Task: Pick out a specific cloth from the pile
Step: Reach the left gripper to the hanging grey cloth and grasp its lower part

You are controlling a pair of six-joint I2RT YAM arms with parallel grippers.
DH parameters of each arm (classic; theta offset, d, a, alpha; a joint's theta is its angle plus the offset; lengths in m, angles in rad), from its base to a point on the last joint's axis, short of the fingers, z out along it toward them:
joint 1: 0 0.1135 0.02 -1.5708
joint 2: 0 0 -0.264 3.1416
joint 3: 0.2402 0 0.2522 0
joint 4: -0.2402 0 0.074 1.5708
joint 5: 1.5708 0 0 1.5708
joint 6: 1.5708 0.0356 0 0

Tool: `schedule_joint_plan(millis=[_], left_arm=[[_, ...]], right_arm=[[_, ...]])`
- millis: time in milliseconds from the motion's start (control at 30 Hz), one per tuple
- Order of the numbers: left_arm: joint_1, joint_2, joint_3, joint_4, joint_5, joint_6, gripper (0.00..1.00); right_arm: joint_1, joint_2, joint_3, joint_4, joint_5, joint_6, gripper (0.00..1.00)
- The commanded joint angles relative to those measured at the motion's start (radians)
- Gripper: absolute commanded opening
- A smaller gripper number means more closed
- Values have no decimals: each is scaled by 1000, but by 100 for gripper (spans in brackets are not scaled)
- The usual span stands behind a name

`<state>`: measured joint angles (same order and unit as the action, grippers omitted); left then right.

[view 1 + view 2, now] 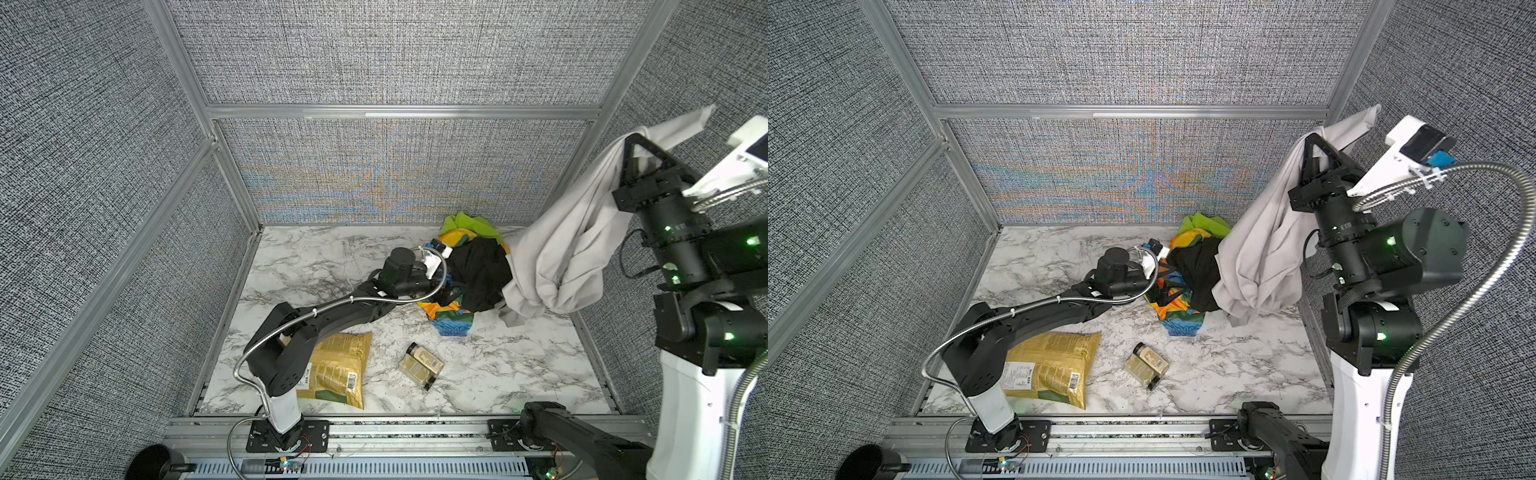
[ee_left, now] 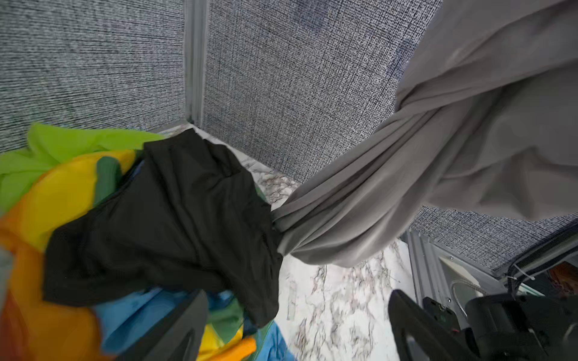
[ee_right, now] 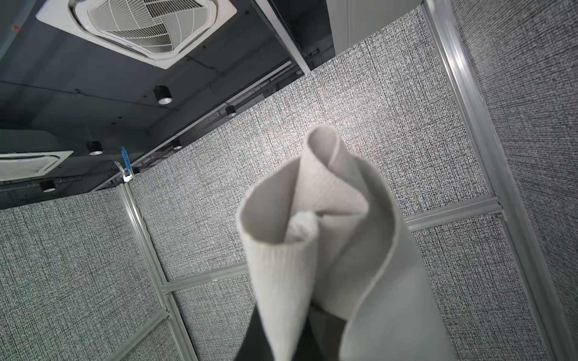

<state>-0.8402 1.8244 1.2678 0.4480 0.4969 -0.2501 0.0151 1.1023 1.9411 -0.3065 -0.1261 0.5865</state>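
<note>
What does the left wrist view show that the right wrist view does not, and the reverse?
Only the left wrist view shows the pile: the black cloth over the rainbow-striped cloth on the marble table, with the lower end of the grey cloth meeting the black one. Only the right wrist view shows the ceiling vent and that cloth's curled upper end. Both show the grey cloth and the woven partition walls.

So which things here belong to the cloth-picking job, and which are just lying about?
Job:
- grey cloth, held up by the shut right gripper
- pile of black and striped cloths
- open left gripper at the pile

Lying about:
- yellow bag
- two jars
</note>
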Motion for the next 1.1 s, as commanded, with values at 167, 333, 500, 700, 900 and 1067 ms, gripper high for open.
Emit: schedule_joint_plan(millis=[167,333,500,700,900,1067], left_arm=[[-136,140,95,230,-15,-11,93],[-193,271,240,158,-94,29,93],[-219,370,346,129,-180,9,90],[-223,407,353,149,-231,-47,49],[-215,386,325,164,-236,-73,3],[-211,321,279,174,-196,-69,0]], right_arm=[[1,8,31,39,26,33,0],[0,15,23,44,10,61,0],[1,19,21,38,-12,82,0],[0,12,11,41,-18,90,0],[0,-13,-12,38,-13,89,0],[1,-58,-53,8,29,53,0]])
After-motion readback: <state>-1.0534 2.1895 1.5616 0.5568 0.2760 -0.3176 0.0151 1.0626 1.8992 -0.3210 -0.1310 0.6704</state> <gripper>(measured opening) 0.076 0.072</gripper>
